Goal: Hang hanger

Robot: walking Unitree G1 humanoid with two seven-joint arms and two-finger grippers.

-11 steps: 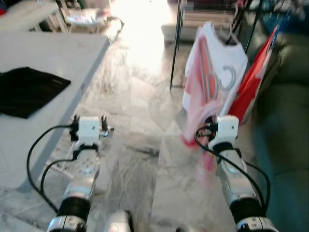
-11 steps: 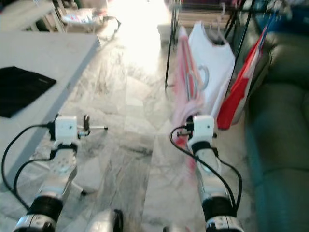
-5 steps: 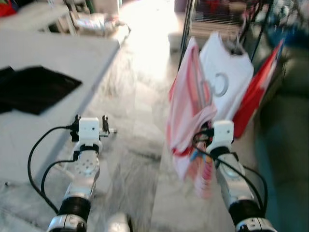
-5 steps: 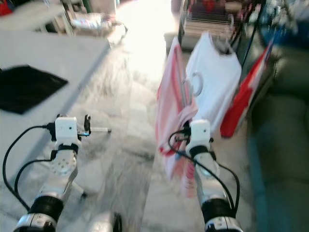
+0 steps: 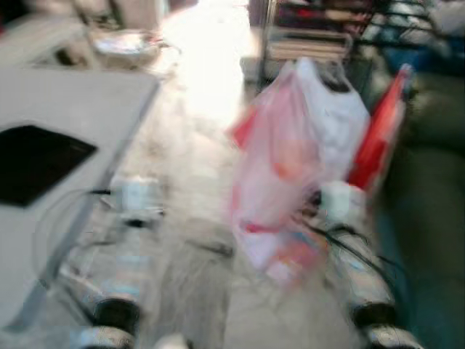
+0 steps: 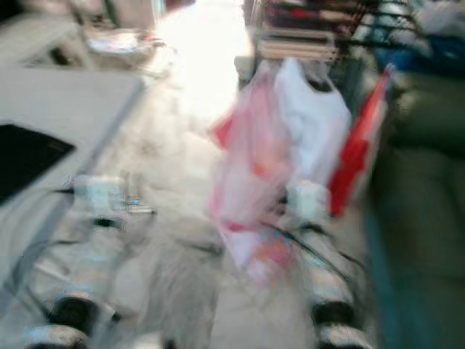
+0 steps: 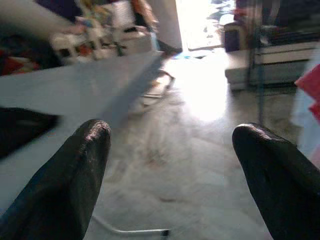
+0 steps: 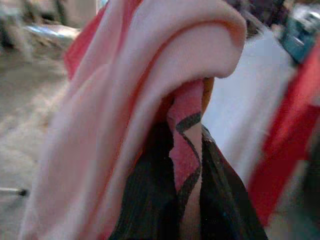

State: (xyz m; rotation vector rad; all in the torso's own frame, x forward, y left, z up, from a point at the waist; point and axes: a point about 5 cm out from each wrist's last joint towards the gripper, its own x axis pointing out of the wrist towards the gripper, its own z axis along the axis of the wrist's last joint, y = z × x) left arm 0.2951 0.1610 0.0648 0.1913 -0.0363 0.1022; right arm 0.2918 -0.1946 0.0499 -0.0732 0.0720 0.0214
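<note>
Ahead of both jaws I see a pale stone floor (image 5: 203, 145), heavily blurred in the head views. Off to the outside of my left gripper (image 7: 170, 165) runs a grey table (image 5: 65, 109) carrying a black cloth (image 5: 36, 163); that gripper's fingers (image 7: 70, 185) are spread wide with only floor between them. My right gripper (image 8: 182, 200) is clenched on a pink and red garment (image 5: 272, 174), which drapes over and around its fingers (image 8: 145, 200); I cannot make out the hanger itself under the fabric. Just beyond that grip hang a white shirt (image 5: 338, 120) and a red garment (image 5: 378, 134).
</note>
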